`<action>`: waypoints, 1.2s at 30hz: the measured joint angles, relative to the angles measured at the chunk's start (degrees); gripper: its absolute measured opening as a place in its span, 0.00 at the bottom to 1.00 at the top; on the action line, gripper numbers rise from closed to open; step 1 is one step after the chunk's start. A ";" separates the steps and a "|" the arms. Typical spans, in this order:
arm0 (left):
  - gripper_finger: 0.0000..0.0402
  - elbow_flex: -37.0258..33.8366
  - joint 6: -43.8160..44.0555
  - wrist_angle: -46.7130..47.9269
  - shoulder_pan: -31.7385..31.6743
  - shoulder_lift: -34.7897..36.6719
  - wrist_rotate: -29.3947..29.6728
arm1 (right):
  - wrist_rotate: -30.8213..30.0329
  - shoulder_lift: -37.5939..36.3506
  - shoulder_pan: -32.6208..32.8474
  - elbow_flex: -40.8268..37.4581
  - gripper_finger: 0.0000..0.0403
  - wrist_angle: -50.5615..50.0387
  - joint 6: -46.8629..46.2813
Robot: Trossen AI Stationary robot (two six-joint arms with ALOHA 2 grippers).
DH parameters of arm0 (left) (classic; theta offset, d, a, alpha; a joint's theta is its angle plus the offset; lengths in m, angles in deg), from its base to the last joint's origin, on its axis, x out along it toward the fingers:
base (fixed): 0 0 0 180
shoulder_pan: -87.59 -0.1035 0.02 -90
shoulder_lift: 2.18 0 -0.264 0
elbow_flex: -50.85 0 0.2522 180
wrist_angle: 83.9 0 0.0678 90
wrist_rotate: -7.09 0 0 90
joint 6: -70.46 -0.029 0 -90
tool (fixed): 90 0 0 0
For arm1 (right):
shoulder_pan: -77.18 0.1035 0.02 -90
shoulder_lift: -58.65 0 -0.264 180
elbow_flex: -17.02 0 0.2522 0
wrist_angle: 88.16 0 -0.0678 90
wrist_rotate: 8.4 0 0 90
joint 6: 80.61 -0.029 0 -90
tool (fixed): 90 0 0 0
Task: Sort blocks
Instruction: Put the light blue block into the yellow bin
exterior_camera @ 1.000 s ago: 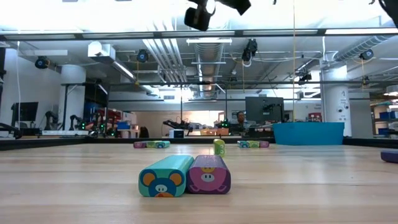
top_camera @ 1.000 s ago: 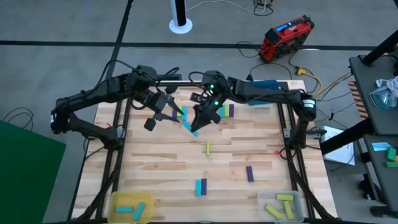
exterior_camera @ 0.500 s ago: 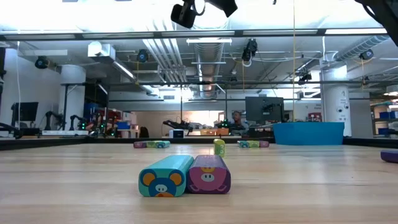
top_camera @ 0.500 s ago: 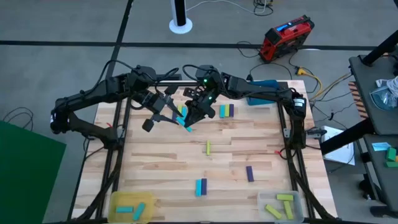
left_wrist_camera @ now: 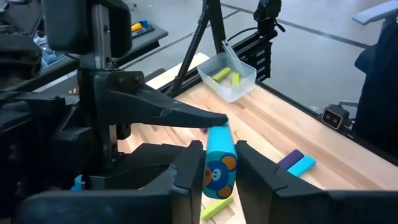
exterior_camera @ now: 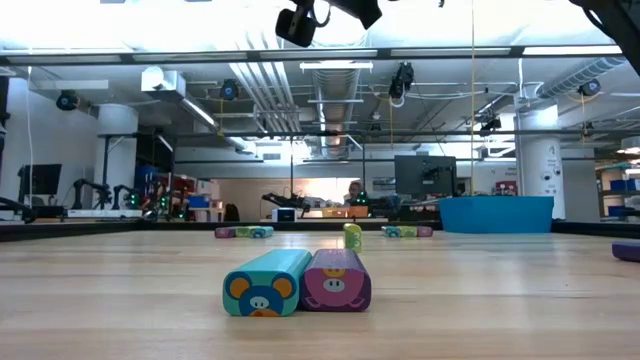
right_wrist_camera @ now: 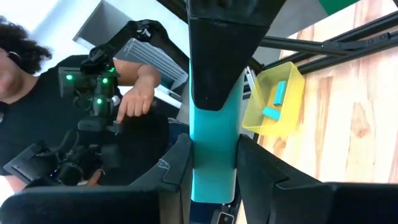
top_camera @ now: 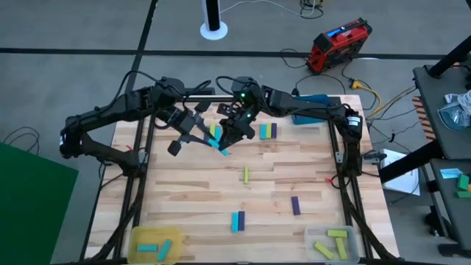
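Spanning both claws, one cyan block (top_camera: pixel 219 146)

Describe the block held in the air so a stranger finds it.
Find the wooden table, then its far middle, where both arms meet. The cyan block is gripped there by the left tool and the right tool; it alone is lifted.

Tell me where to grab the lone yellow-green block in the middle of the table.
Grip the yellow-green block at its middle, across its long sides, coming straight down. It rests on its narrow long edge, alone, with bare table on both sides.
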 joint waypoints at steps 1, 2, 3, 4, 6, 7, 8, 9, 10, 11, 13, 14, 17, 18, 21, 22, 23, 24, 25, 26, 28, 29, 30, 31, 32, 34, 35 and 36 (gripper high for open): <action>0.14 -0.01 -0.20 -0.02 0.01 0.01 -0.03 | 0.15 0.00 -0.02 0.00 0.21 -0.01 -0.02; 0.12 -0.02 -0.25 -0.03 0.01 0.02 -0.08 | 0.19 0.00 -0.02 0.00 0.21 -0.01 -0.14; 0.11 -0.03 -0.25 -0.01 0.01 0.04 -0.12 | 0.19 -0.02 -0.02 0.00 0.21 -0.01 -0.19; 0.11 -0.03 -0.25 0.00 0.01 0.04 -0.13 | 0.20 -0.02 -0.02 0.00 0.21 -0.01 -0.17; 0.11 -0.03 -0.23 0.02 0.01 0.04 -0.11 | 0.17 -0.02 -0.02 0.00 0.21 -0.01 -0.17; 0.10 -0.03 -0.21 0.03 0.01 0.04 -0.08 | -0.05 -0.02 -0.02 0.00 0.21 -0.03 -0.15; 0.10 -0.05 -0.21 0.16 0.01 0.08 0.01 | -0.55 -0.04 0.00 0.00 0.21 -0.12 -0.14; 0.10 -0.05 -0.21 0.33 0.01 0.10 0.08 | -1.08 -0.08 0.00 -0.02 0.21 -0.16 -0.11; 0.10 -0.05 -0.19 0.53 0.00 0.17 0.12 | -1.44 -0.11 -0.09 -0.02 0.21 -0.15 -0.10; 0.10 -0.05 -0.17 0.81 -0.01 0.25 0.36 | -1.63 -0.12 -0.21 -0.02 0.21 -0.15 -0.10; 0.10 -0.05 0.04 1.89 0.01 0.40 2.28 | -1.92 -0.13 -0.57 -0.03 0.24 -0.55 -0.15; 0.10 0.05 0.42 2.76 0.01 0.54 3.87 | -2.32 -0.16 -0.81 -0.07 0.28 -1.01 -0.14; 0.09 1.75 4.40 6.79 0.22 0.61 8.79 | -3.38 -0.56 -1.71 -0.07 0.43 -3.82 1.64; 0.09 2.62 6.11 8.34 0.32 0.61 10.60 | -3.34 -0.82 -2.11 -0.07 0.47 -5.20 2.69; 0.09 5.99 13.22 14.91 0.88 0.71 16.61 | -3.30 -1.62 -3.78 -0.07 0.54 -10.89 6.04; 0.09 7.19 15.91 17.61 1.01 0.58 17.84 | -3.24 -1.73 -4.47 -0.04 0.54 -13.25 7.41; 0.09 8.27 18.85 20.49 1.20 0.44 18.54 | -3.22 -1.89 -5.30 -0.04 0.55 -15.69 8.68; 0.09 9.10 22.07 23.00 1.52 0.30 18.73 | -3.28 -2.02 -6.16 -0.04 0.55 -18.29 10.04; 0.09 9.72 25.58 24.90 1.95 0.26 18.80 | -3.60 -2.21 -7.06 -0.04 0.54 -20.81 11.72; 0.09 10.19 28.92 26.61 2.52 0.27 18.78 | -4.47 -2.51 -7.92 -0.04 0.54 -23.36 13.56; 0.09 10.26 35.20 29.89 4.11 0.51 18.75 | -7.77 -3.27 -9.46 -0.04 0.52 -28.14 17.68; 0.09 9.97 38.51 31.77 5.59 0.59 18.80 | -9.98 -3.69 -10.14 -0.04 0.51 -30.53 19.90; 0.09 9.53 41.78 34.04 7.40 0.59 18.84 | -12.53 -3.88 -10.60 -0.04 0.50 -32.65 22.26; 0.09 8.97 44.79 36.52 9.82 0.59 19.01 | -15.20 -3.97 -10.93 -0.02 0.49 -34.37 24.54; 0.09 8.30 47.66 38.80 12.84 0.57 19.05 | -17.53 -3.98 -11.23 -0.02 0.48 -35.86 26.36; 0.09 7.04 54.03 41.68 20.28 0.57 19.53 | -21.23 -3.90 -11.67 -0.04 0.46 -38.10 28.54; 0.09 6.36 57.54 42.44 24.53 0.57 20.13 | -22.40 -3.89 -11.78 -0.04 0.45 -38.48 29.22; 0.09 5.62 61.13 42.66 28.77 0.59 20.49 | -23.52 -3.89 -11.78 -0.04 0.44 -38.60 29.67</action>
